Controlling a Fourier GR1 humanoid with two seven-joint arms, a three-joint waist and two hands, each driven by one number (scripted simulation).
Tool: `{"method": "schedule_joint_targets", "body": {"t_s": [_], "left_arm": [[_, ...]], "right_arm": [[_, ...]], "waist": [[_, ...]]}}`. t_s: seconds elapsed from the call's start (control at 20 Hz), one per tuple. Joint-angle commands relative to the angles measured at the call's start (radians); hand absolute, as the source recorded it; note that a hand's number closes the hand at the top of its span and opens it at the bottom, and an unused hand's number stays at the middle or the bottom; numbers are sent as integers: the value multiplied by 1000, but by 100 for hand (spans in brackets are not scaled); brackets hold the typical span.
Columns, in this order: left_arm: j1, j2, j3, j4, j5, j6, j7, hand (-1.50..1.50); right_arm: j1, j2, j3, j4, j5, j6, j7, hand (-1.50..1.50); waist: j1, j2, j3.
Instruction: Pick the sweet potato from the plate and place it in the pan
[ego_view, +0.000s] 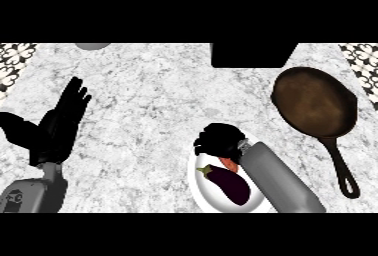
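Fingers of the right hand (218, 140) curl over the sweet potato (229, 162) on the plate (203, 192) beside an eggplant (227, 184), for lifting toward the pan (314, 102); left hand (63, 122) rests open near the surface's left edge.

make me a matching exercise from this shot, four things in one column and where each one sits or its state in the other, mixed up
Things:
1. pan
2. eggplant
3. left robot hand
4. right robot hand

Places or states:
A. lying on the white plate, dark purple
B. at the view's left, open, fingers up, resting
C. on the counter at the right, nothing in it, handle toward the lower edge
D. curled over the far end of the plate, a bit of orange sweet potato showing beside it

Pairs: 1-C, 2-A, 3-B, 4-D
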Motion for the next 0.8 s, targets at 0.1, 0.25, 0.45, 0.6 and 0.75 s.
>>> {"method": "schedule_joint_targets", "body": {"t_s": [0.1, 0.25, 0.45, 0.6, 0.75], "left_arm": [[-14, 24, 31, -54, 0, -11, 71, 0], [61, 8, 30, -64, 9, -41, 30, 0], [0, -25, 9, -51, -34, -1, 58, 0], [58, -6, 42, -46, -9, -50, 5, 0], [25, -7, 40, -21, -33, -12, 12, 0]], "right_arm": [[-28, 30, -35, 38, 7, -10, -86, 150], [15, 4, -55, 66, 5, -78, -124, 150], [14, 85, -70, 90, 19, -71, -91, 150], [76, 38, -109, -34, -18, -98, -122, 150], [69, 109, -310, 21, -56, -44, 241, 150]], "waist": [[0, 4, 1], [0, 4, 0], [-2, 4, 1], [-7, 2, 0], [-41, -2, 0]]}}
